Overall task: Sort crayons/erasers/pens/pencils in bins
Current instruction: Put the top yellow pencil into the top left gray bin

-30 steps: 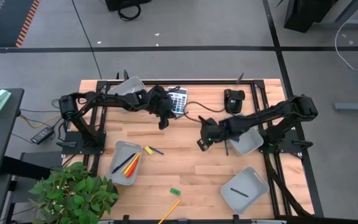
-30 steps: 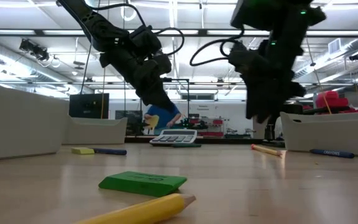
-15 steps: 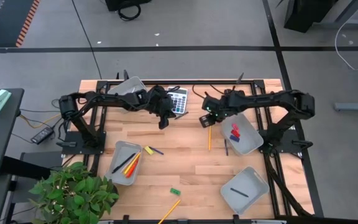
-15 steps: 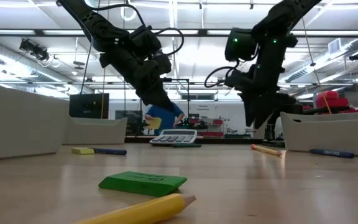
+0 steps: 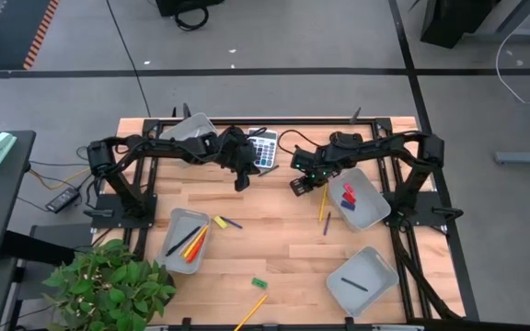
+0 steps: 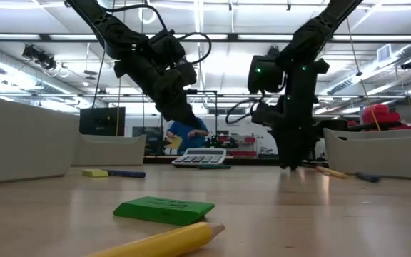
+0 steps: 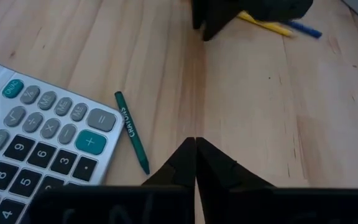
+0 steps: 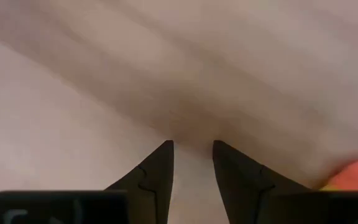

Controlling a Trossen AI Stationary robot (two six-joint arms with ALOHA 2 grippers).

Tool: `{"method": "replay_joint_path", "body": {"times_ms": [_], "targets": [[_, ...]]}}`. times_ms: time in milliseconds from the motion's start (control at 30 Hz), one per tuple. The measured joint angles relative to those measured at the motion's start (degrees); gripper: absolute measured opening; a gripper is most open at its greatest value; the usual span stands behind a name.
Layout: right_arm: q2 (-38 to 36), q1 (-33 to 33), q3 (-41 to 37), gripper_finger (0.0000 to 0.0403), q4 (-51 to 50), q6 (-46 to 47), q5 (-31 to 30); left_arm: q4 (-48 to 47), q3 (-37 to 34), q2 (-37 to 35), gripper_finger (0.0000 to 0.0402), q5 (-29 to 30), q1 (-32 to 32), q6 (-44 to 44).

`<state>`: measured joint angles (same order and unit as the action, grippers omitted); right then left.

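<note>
Right gripper (image 5: 299,187), fingers apart and empty, hovers beside the calculator (image 5: 263,149); nearby pencil (image 5: 322,206) looks light, stiff, best pinched mid-length. Left gripper (image 5: 241,182) closed.

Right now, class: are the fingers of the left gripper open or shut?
Shut. In the left wrist view, the left gripper has its two dark fingers pressed together with nothing between them, above the table.

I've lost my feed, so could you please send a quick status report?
Left hand shut, empty, beside grey-white calculator. Right hand open, low over bare wood. Thin yellow pencil lies loose beside eraser bin. Nothing blocking.
</note>
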<state>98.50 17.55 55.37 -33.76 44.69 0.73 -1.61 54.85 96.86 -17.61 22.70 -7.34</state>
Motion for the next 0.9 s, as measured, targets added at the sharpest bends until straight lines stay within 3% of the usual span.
{"method": "replay_joint_path", "body": {"times_ms": [133,367,700,900], "targets": [[-3.45,0.28,3.33,0.0133,-1.71,-2.03,-2.85,-0.04,0.00,0.00,0.0025,0.00,0.02,-0.70],[-3.74,5.31,8.68,0.0143,-20.19,-4.00,-6.45,0.06,0.00,0.00,0.0012,0.00,0.02,-0.85],[-1.03,9.83,4.90,0.0144,-21.52,-4.37,2.24,0.05,0.02,0.00,0.0029,-0.22,-0.07,-0.81],[-0.16,10.60,3.64,0.0144,-21.65,-4.38,3.41,-0.06,0.02,0.00,0.0029,-0.63,-0.07,-0.81]]}}
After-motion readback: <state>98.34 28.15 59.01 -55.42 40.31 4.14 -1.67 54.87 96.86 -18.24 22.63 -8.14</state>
